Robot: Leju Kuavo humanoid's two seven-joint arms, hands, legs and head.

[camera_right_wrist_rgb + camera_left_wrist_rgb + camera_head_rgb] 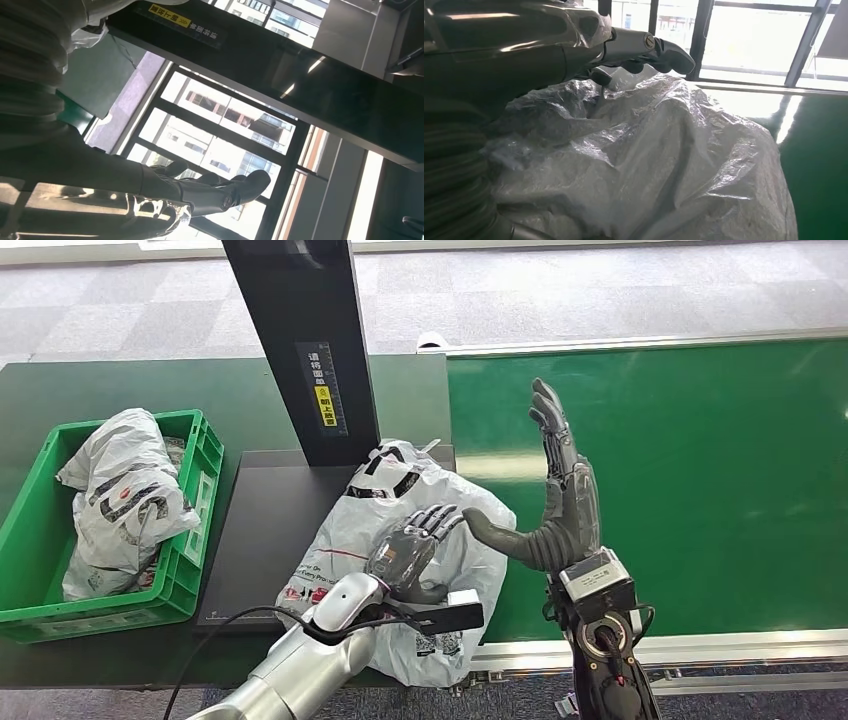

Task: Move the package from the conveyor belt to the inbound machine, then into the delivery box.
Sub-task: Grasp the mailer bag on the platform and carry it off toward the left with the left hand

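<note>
**Package on the machine plate, left hand resting on it**

The package (400,540), a white crinkled plastic bag with black and red print, lies on the dark flat plate of the inbound machine (265,530), at the foot of its black upright post. The bag's right part hangs past the plate's edge onto the green conveyor belt (700,490).

The left hand (408,552) lies on top of the package, palm down, fingers bent over the plastic and touching it. From the left wrist camera the fingers reach over the crest of the bag; whether the hand actually grips the plastic or merely rests on it, I cannot tell.

The right hand (560,490) is held upright just beside the package's right side, over the belt. It is released, holding nothing: fingers straight and pointing up, thumb stretched sideways toward the bag.

At the left of the desk stands the green delivery box (200,500), a plastic crate. Another white bag (125,495) with similar print sits inside it, bulging above the rim.
</note>
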